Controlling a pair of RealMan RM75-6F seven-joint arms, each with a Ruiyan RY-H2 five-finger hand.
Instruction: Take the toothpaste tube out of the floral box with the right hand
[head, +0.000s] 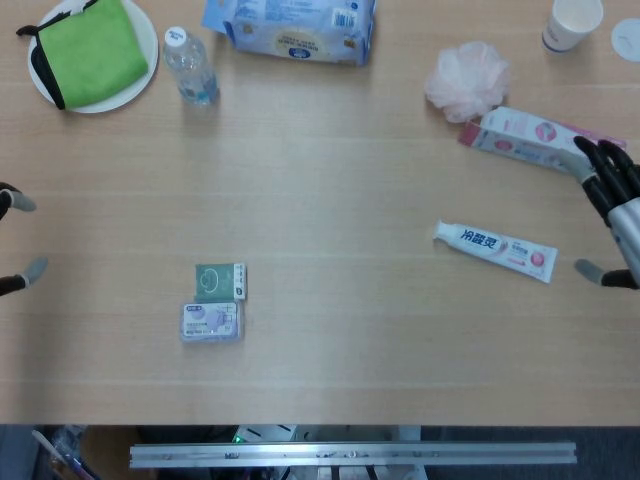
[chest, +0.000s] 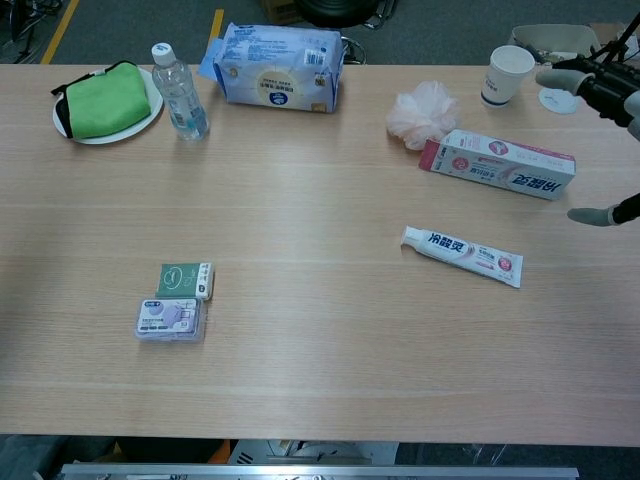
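The white toothpaste tube (head: 497, 250) (chest: 462, 256) lies flat on the table, right of centre and outside the box. The box (head: 530, 140) (chest: 498, 163) lies on its side behind the tube, next to the pink pouf, showing a pink and white face. At the right edge, my right hand (head: 615, 205) (chest: 612, 90) has its fingers spread and holds nothing; it is just right of the box's far end. Only the fingertips of my left hand (head: 14, 200) show at the left edge, apart and empty.
At the back stand a green pouch on a white plate (head: 135, 85), a water bottle (head: 188, 68), a wipes pack (head: 290, 28), a pink pouf (head: 466, 82) and a paper cup (head: 575, 22). Two small boxes (head: 215, 300) lie front left.
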